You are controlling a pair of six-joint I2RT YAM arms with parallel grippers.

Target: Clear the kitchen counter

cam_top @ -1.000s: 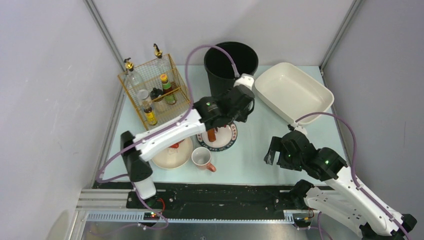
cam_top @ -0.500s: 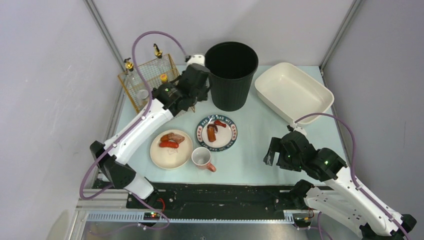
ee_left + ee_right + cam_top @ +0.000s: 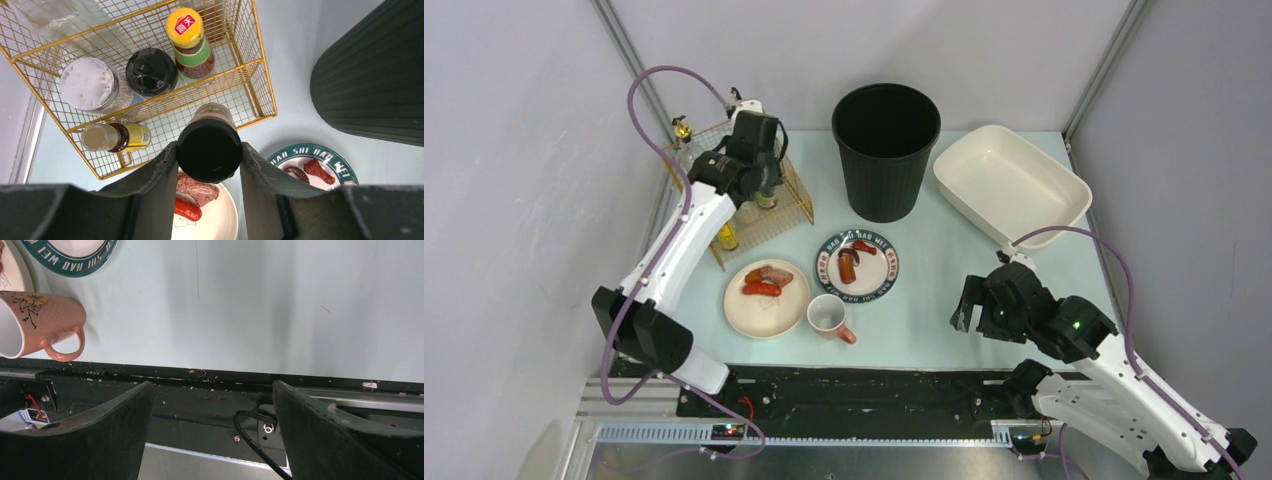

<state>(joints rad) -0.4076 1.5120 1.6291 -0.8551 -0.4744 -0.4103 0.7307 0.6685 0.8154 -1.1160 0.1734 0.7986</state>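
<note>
The kitchen counter (image 3: 934, 300) is being cleared: the left gripper (image 3: 209, 156) clamps a black-capped bottle (image 3: 209, 147) over the far-left rack (image 3: 235, 95), probably to lower in next; the right gripper (image 3: 210, 405) gapes empty.

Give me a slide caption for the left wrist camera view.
Left gripper clamps a black-capped bottle at the front of the stocked gold wire rack.

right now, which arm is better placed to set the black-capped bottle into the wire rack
Left. The left tool is shut on the black-capped bottle, already over the wire rack. The right tool is open and empty, low by the front rail on the opposite side.
</note>
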